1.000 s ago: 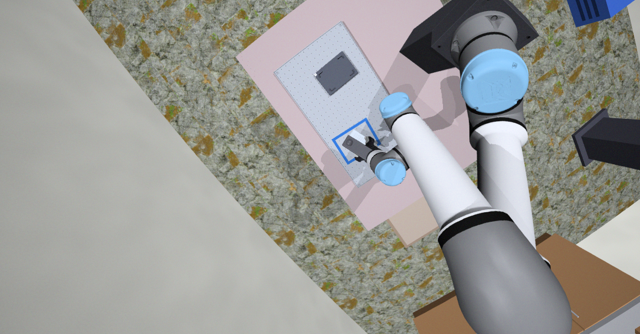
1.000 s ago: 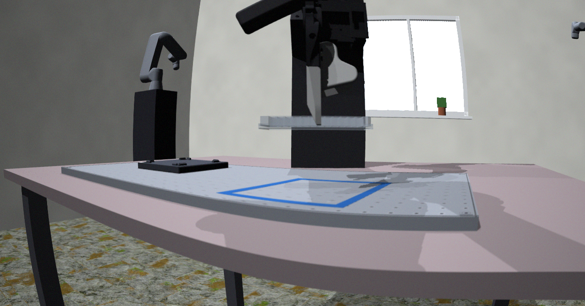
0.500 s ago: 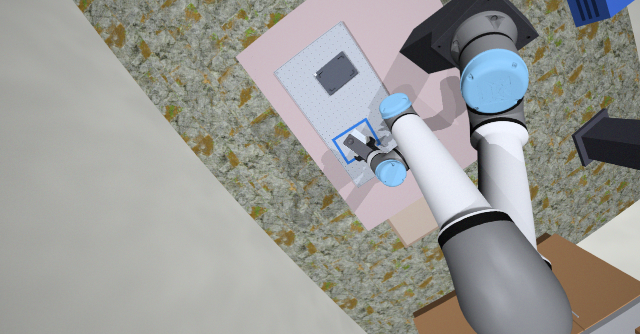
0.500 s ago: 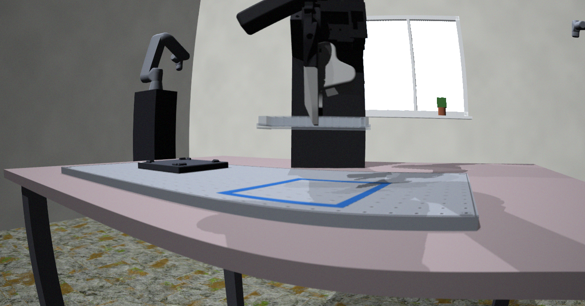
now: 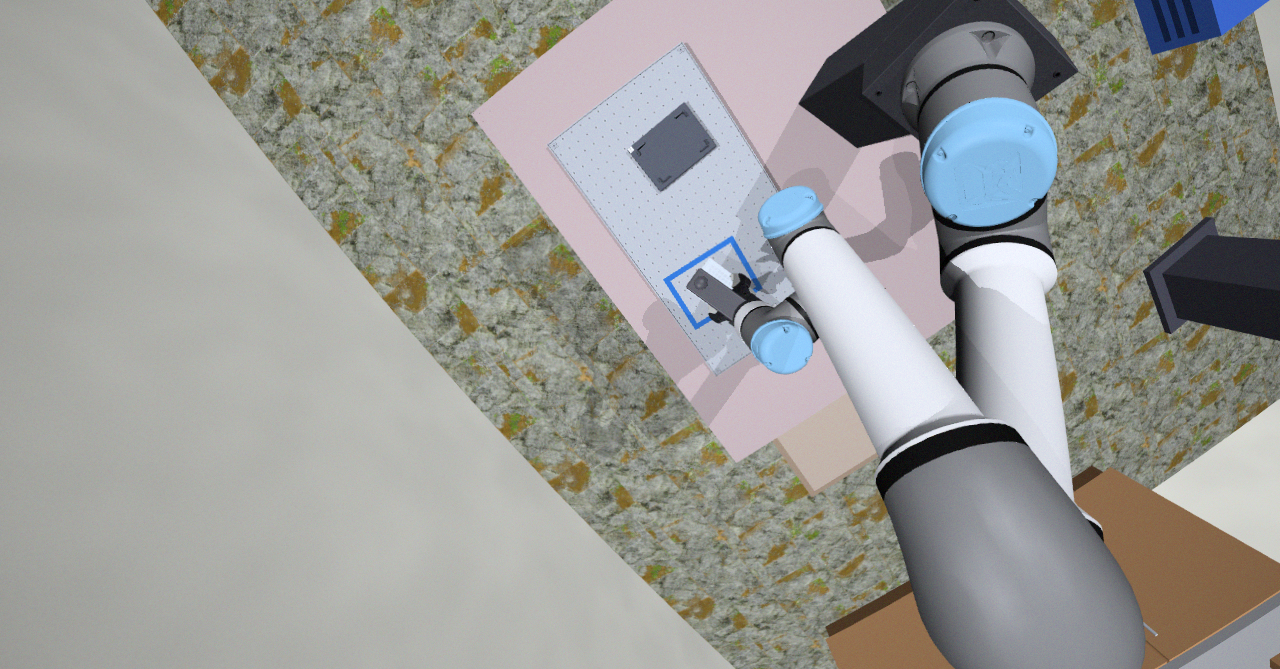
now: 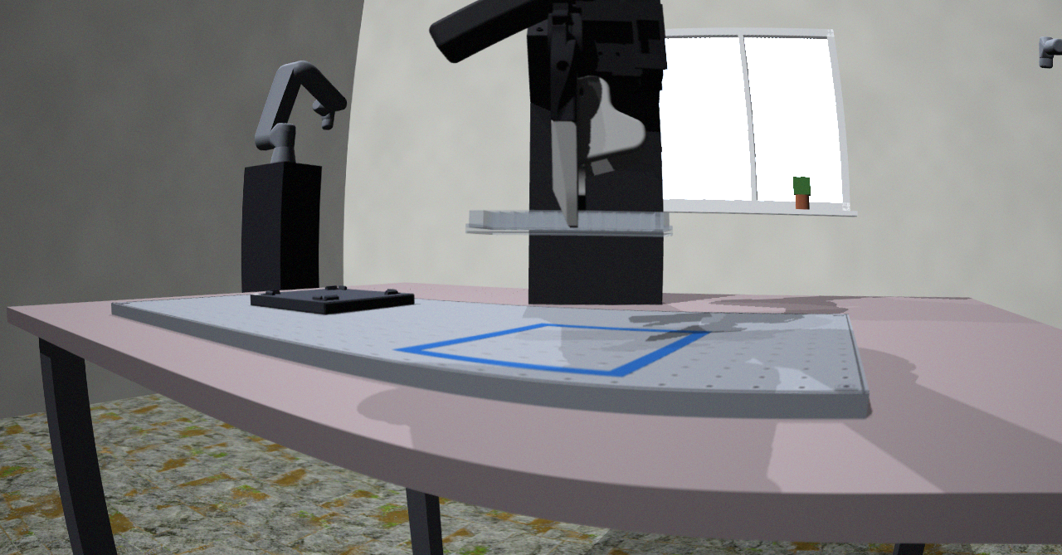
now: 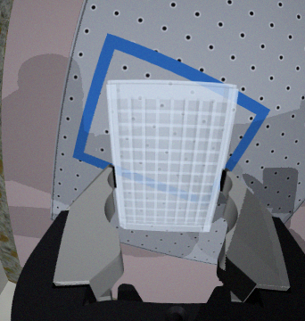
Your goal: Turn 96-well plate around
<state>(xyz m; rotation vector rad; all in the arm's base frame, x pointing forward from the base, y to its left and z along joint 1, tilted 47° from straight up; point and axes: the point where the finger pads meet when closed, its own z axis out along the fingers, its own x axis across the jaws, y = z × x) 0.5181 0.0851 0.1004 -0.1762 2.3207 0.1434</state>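
Looking at mid-frame of your exterior view, you see the gripper (image 6: pixel 575 213) clamped on the 96-well plate (image 6: pixel 504 221) — level, held above the blue square (image 6: pixel 445 352), well apart from the nest N1 (image 6: pixel 332 299) at left.
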